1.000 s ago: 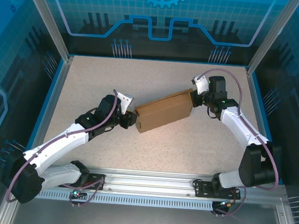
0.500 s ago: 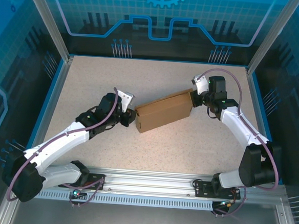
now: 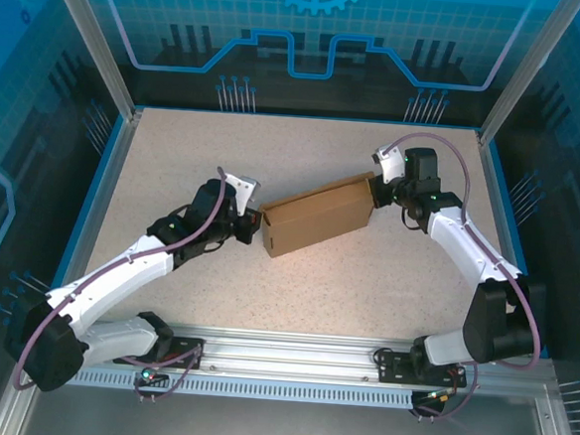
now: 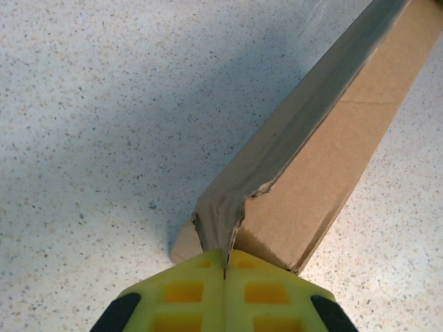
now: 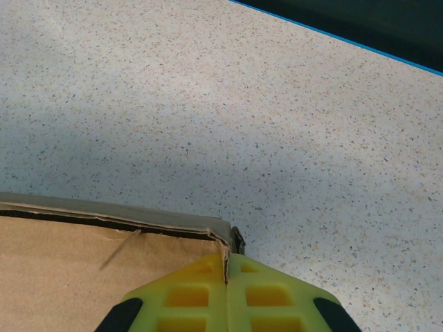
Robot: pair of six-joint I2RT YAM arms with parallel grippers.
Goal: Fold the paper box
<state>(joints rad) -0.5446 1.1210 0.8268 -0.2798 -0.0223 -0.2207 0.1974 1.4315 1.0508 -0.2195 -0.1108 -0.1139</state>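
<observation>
Since the left pincer [image 4: 224, 268] and right pincer [image 5: 227, 270] each clamp a paper box [image 3: 315, 217] corner, opposing pulls could tear it. The left-held corner looks crumpled.

- Your table [image 3: 195, 151] has a speckled off-white top, with a blue border along its left, far and right edges.
- The paper box [image 3: 315, 216] lies on it near the middle. It is plain brown cardboard, folded shut, and angled so its right end sits farther from you than its left.
- The left wrist view shows you its left corner edge crumpled.
</observation>
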